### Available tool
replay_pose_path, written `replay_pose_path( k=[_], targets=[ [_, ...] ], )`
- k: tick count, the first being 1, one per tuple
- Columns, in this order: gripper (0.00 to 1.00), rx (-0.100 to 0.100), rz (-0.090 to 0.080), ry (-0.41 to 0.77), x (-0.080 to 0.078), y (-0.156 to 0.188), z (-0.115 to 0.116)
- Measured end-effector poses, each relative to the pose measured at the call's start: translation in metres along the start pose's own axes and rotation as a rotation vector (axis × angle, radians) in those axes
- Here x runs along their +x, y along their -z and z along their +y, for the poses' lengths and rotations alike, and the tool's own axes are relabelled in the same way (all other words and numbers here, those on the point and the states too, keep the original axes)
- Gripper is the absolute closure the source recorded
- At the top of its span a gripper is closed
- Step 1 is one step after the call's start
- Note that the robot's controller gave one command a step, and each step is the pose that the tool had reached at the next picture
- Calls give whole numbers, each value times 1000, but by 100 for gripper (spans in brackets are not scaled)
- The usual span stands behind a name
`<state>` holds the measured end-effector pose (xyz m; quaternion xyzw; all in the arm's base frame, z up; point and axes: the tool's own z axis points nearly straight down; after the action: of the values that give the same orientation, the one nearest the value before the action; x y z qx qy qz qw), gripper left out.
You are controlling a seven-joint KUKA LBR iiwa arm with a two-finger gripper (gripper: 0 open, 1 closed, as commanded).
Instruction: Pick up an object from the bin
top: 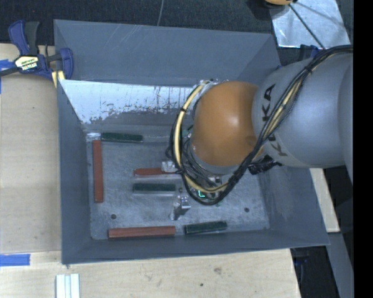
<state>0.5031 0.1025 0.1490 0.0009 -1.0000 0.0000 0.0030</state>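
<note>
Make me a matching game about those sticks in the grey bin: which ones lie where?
Things
1. lone red-brown stick
2. lone dark green stick
3. side-by-side pair, red-brown and dark green
4. end-to-end pair, red-brown and dark green

Places
A. along the wall at the picture's bottom
B. mid-floor, at the hand
C. along the bin's left wall
D. far-left corner of the floor

Pairs: 1-C, 2-D, 3-B, 4-A
</note>
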Motion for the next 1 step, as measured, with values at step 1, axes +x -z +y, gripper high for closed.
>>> replay_pose_path(
  k=[1],
  targets=[
    [0, -1, -8, -2, -2, 4, 0]
  ],
)
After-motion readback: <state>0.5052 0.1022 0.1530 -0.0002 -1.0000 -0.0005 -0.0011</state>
